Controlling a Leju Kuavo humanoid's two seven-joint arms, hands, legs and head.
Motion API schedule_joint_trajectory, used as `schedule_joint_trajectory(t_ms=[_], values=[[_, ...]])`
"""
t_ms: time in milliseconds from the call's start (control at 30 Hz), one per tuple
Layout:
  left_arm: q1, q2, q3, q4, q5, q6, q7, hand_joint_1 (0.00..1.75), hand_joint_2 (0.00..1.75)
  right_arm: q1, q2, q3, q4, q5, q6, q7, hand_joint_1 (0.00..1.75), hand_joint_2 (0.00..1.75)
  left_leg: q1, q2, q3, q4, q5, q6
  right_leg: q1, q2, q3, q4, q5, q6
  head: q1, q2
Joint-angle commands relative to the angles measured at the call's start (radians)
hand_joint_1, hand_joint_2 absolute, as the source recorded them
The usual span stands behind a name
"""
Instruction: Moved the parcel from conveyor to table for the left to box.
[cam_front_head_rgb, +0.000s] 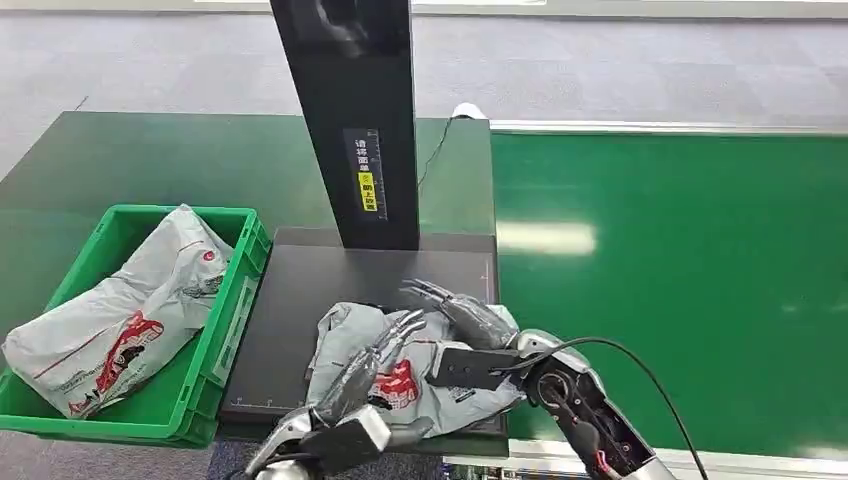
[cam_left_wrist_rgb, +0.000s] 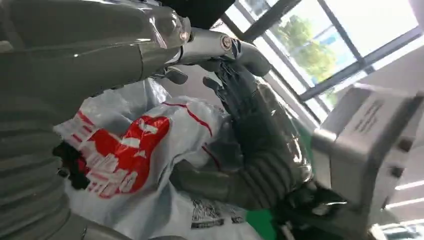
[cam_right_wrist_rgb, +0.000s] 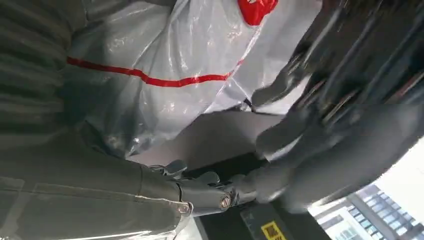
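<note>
Now the parcel (cam_front_head_rgb: 400, 375) lies between both hands: left hand (cam_front_head_rgb: 365, 375) fingers spread over it, right hand (cam_front_head_rgb: 470, 320) cupping its far side.

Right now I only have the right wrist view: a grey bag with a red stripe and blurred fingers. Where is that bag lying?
Observer: The bag lies on a dark platform, just beside the green belt, not on it.
Operator: Is only one hand on it?
Observer: No. The left hand lies across its top and the right hand rests on the side nearer the belt. I cannot tell whether either one grips it.
Operator: Is the box within sight?
Observer: Yes. A green crate stands against the platform on the robot's left, and a second bag is already in it.
</note>
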Motion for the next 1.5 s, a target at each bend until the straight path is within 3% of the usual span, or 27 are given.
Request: schedule_joint_trajectory(t_ms=[33,200,367,467,533,967,1000,1033,1067,1133,1167,1367,1500], values=[[-0.148,-0.051,-0.133,0.228,-0.18,0.086,0.19,0.0,1.75,-0.005,-0.005,0.044,0.084,0.016,-0.015,-0.006,0.0,1.75,0.001,-0.003,0.001,-0.001,0.001,0.0,0.001,-0.002,0.002,-0.002,0.0,-0.001,0.0,0.0],[-0.167,-0.063,-0.136,0.266,-0.181,0.071,0.206,0.0,1.75,-0.011,0.003,0.042,0.094,0.022,-0.019,-0.009,0.0,1.75,0.001,-0.002,0.001,-0.001,0.001,0.0,0.001,0.0,0.002,-0.003,0.002,-0.001,0.0,0.0],[-0.232,-0.058,-0.215,0.385,-0.27,-0.058,0.3,0.0,1.75,-0.007,0.021,0.018,0.088,0.028,-0.036,-0.007,0.0,1.75,0.001,-0.002,0.0,-0.001,0.001,0.0,0.001,-0.001,0.001,-0.002,0.001,-0.001,0.0,0.0],[-0.246,-0.072,-0.21,0.451,-0.287,-0.053,0.305,0.0,1.75,0.01,0.022,0.002,0.063,0.031,-0.047,0.0,0.0,1.75,0.0,-0.001,0.001,-0.001,0.001,0.0,0.0,0.001,0.002,-0.002,0.001,-0.001,0.0,0.0],[-0.25,-0.071,-0.204,0.455,-0.292,-0.049,0.304,0.23,1.75,0.008,0.024,-0.008,0.056,0.027,-0.054,0.002,0.0,1.75,-0.001,-0.001,0.001,-0.001,0.0,0.0,-0.001,0.0,0.002,-0.001,0.001,0.0,0.0,0.0],[-0.252,-0.07,-0.199,0.451,-0.292,-0.049,0.304,0.23,1.75,0.006,0.023,-0.01,0.053,0.027,-0.055,0.002,0.0,1.75,-0.001,0.001,0.001,-0.001,0.0,0.0,-0.001,0.002,0.001,0.0,0.001,0.0,0.0,0.0],[-0.252,-0.07,-0.199,0.451,-0.292,-0.049,0.304,0.65,1.75,0.006,0.023,-0.01,0.053,0.027,-0.055,0.002,0.0,1.75,0.0,0.002,0.001,-0.001,0.0,0.0,0.0,0.004,0.001,-0.001,0.002,0.0,0.0,0.0],[-0.248,-0.069,-0.194,0.439,-0.292,-0.048,0.304,1.4,1.75,0.013,0.032,-0.027,0.047,0.014,-0.073,-0.007,0.0,1.75,-0.001,0.002,0.001,-0.001,0.0,0.0,-0.001,0.003,0.001,-0.001,0.001,0.0,0.0,0.0],[-0.244,-0.069,-0.186,0.428,-0.296,-0.044,0.304,1.47,1.75,0.028,0.049,-0.061,0.011,-0.002,-0.151,-0.066,0.0,1.75,-0.001,0.001,0.001,-0.001,0.0,0.0,-0.001,0.002,0.001,0.0,0.001,0.0,0.0,0.0],[-0.243,-0.072,-0.182,0.42,-0.306,-0.05,0.296,1.61,1.75,0.059,0.073,-0.128,-0.082,-0.088,-0.193,-0.123,0.0,1.75,-0.001,0.002,0.001,-0.001,0.0,0.0,-0.001,0.003,0.0,0.0,0.001,0.0,0.0,0.0],[-0.247,-0.079,-0.181,0.426,-0.306,-0.054,0.293,1.52,1.75,0.073,0.079,-0.162,-0.14,-0.118,-0.224,-0.139,0.0,1.75,0.0,0.003,0.0,-0.001,0.0,0.0,0.0,0.005,0.0,-0.001,0.002,-0.001,0.0,0.0],[-0.261,-0.095,-0.18,0.447,-0.295,-0.055,0.276,1.73,1.75,0.111,0.102,-0.208,-0.241,-0.112,-0.338,-0.157,0.0,1.75,-0.001,0.002,-0.002,-0.001,-0.001,0.0,-0.001,0.004,-0.001,0.001,0.002,0.0,0.0,0.0],[-0.254,-0.084,-0.172,0.427,-0.29,-0.046,0.279,1.75,1.75,0.139,0.097,-0.208,-0.25,-0.124,-0.369,-0.193,0.0,1.75,-0.001,0.002,-0.002,-0.002,0.0,0.0,-0.001,0.004,0.0,-0.001,0.003,-0.001,0.0,0.0]])
